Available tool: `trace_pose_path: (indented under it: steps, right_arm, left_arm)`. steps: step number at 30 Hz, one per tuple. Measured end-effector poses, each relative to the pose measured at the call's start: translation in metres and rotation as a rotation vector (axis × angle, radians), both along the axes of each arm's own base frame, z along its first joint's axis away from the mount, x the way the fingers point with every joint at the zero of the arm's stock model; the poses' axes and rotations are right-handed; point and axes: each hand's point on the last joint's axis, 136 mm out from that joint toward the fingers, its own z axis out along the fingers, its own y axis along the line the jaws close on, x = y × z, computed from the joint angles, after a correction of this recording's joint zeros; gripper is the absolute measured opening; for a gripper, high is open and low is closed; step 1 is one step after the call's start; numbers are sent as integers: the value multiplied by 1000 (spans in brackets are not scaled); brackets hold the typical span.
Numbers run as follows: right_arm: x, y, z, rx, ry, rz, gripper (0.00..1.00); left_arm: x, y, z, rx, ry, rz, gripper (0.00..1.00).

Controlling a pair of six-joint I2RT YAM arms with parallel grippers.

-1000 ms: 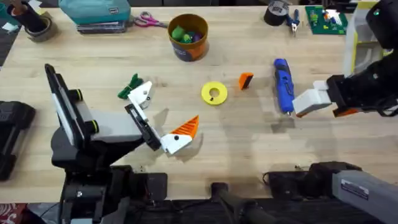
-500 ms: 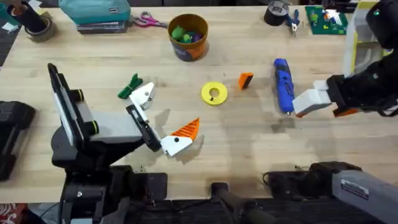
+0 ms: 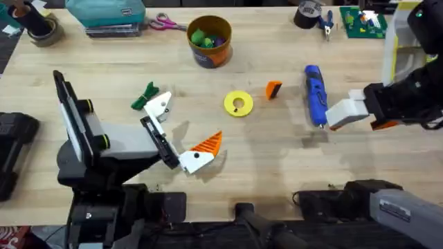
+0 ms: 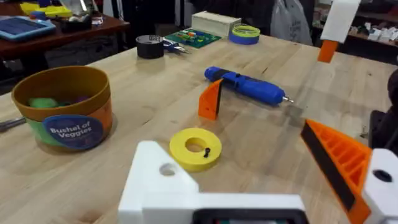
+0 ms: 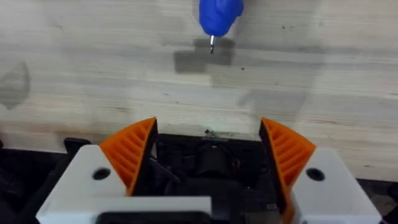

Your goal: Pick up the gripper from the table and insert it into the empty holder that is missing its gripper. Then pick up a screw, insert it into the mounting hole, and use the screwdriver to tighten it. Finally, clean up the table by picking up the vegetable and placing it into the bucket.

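Note:
The orange piece [image 3: 273, 90] stands on the table between the yellow disc [image 3: 238, 104] and the blue screwdriver [image 3: 315, 93]. A tiny dark screw [image 4: 206, 151] lies on the disc. My left gripper [image 3: 185, 126] is open; one finger is the bare white holder [image 3: 160, 105] with a dark hole, the other carries an orange pad [image 3: 208, 144]. The green vegetable [image 3: 145, 97] lies just beside the holder. The bucket [image 3: 209, 40] sits at the back. My right gripper [image 3: 340, 115] is open and empty beside the screwdriver's tip [image 5: 212, 42].
Toy vegetables lie inside the bucket. Scissors [image 3: 165, 23], a teal case [image 3: 107, 14] and a tape roll [image 3: 41, 31] line the back left. Black tape [image 3: 306, 14], pliers [image 3: 325, 24] and a green circuit board [image 3: 363, 21] are at the back right.
The left gripper has edged very slightly to the right. Nothing else has moved.

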Motion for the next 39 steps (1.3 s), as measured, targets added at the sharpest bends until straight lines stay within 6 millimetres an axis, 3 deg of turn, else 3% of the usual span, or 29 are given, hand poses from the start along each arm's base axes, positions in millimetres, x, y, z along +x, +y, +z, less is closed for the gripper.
trace_pose_path:
  steps: [17,25,33,39]
  right_arm:
    - [0,-1,0,-8,-2,0,996]
    - [18,11,1,67,-72,1,996]
    - [59,31,11,176,-247,21,996]
    - [88,42,18,129,-373,67,996]
  left_arm:
    - [0,0,0,0,0,0,984]
    - [0,0,0,0,0,0,986]
    - [0,0,0,0,0,0,985]
    - [0,0,0,0,0,0,986]
